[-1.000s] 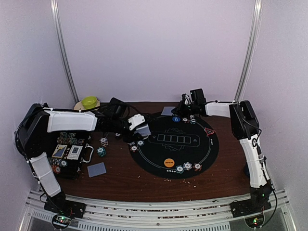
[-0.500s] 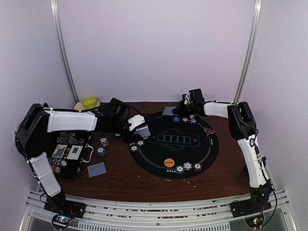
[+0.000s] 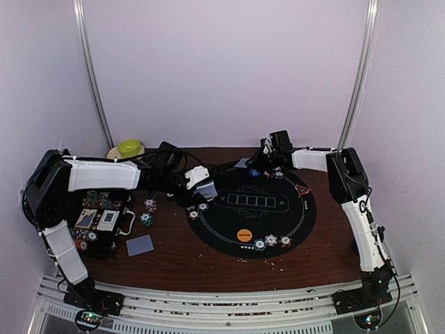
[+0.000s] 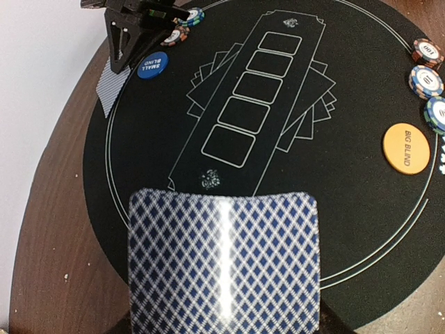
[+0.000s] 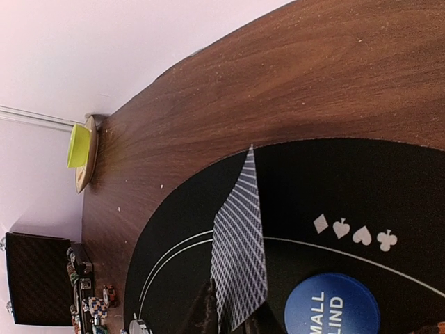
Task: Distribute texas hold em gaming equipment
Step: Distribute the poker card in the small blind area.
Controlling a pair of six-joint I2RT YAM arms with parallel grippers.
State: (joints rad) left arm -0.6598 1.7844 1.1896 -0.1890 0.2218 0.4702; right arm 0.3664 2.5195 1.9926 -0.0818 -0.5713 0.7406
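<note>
A round black poker mat (image 3: 278,216) lies mid-table. My left gripper (image 3: 198,184) hovers over its left edge, shut on a blue-diamond-backed playing card (image 4: 224,264) that hides the fingers. At the far edge my right gripper (image 3: 265,158) still has a second card (image 5: 240,257) between its fingers (image 5: 207,312). That card slants down, its far corner on the mat rim. Beside it lies the blue small-blind button (image 5: 332,306). The orange big-blind button (image 3: 244,235) and three chips (image 3: 271,241) sit at the near edge. More chips (image 3: 197,211) lie under the left gripper.
A black chip case (image 3: 97,224) with chips and cards stands at the left. Loose chips (image 3: 147,212) and a face-down card (image 3: 140,245) lie beside it. A yellow-green bowl on a plate (image 3: 128,147) sits at the back left. The white wall runs close behind the right gripper.
My right gripper has shifted slightly left with its card, and less of the card shows from above. The left arm and its card have not moved.
</note>
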